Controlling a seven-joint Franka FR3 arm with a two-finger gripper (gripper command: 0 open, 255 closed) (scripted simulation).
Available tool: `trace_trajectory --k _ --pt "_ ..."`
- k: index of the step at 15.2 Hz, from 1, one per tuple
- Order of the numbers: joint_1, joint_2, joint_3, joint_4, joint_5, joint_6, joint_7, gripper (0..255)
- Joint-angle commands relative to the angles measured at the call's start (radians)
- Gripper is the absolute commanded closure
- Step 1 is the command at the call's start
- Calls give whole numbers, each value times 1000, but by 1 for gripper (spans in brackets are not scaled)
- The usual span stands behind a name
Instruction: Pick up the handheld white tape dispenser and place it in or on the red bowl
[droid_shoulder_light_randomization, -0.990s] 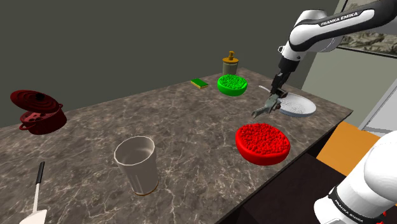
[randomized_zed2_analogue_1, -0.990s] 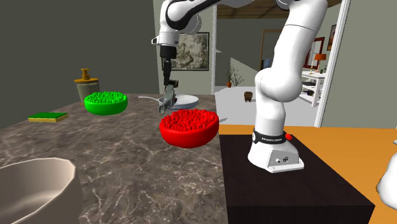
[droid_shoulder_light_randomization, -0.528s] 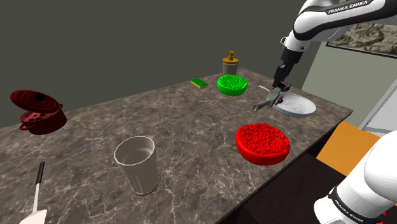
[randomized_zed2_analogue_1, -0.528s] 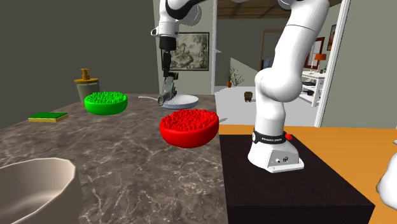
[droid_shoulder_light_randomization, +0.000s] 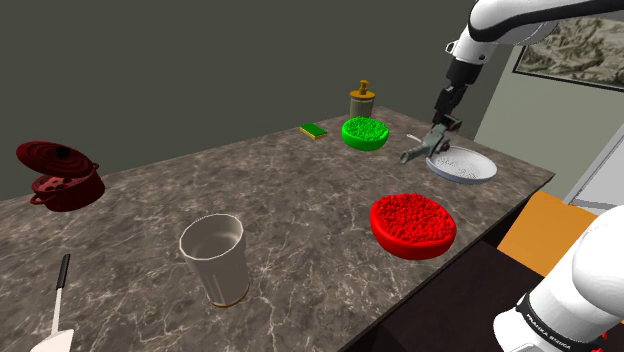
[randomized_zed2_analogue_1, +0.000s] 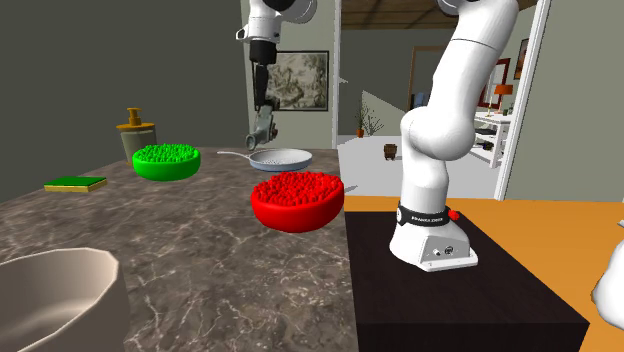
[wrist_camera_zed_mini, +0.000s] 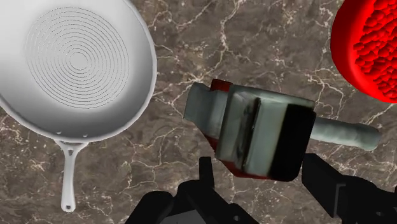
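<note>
The pale grey-white blocky tape dispenser with red edges and a long handle (wrist_camera_zed_mini: 257, 130) is up in the air, not on the table. It looks hard and stiff, so it should not bend or squash. It is likely light. Its sides look smooth, so it could slip or turn if the hold is weak. The handle sticks out far to one side, and that could make it tip. The thick block in the middle looks like the best place to hold it.

The black gripper (wrist_camera_zed_mini: 258, 164) holds it right there. Its two fingers (wrist_camera_zed_mini: 205, 178) stand as far apart as the block is wide and press on it from both sides. Nothing else touches the gripper.

Below it is the dark marble table (droid_shoulder_light_randomization: 300, 210). From the hand's camera, the dispenser hangs between the white round pan with a thin handle (wrist_camera_zed_mini: 76, 63) and the red round bowl full of little red bumps (droid_shoulder_light_randomization: 405, 243). In the shoulder view, the red bowl is near the table's front edge. The dispenser hangs farther back, by the pan. The green bowl (droid_shoulder_light_randomization: 366, 146) is farther still.
</note>
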Motion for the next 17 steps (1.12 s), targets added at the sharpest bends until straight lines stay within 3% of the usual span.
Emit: trace_trajectory --k 1,6,17 --pt "1 0 1 29 1 -29 2 255" --pt "3 3 5 90 2 -87 6 255" --pt "43 -259 204 -37 19 -212 250 255"
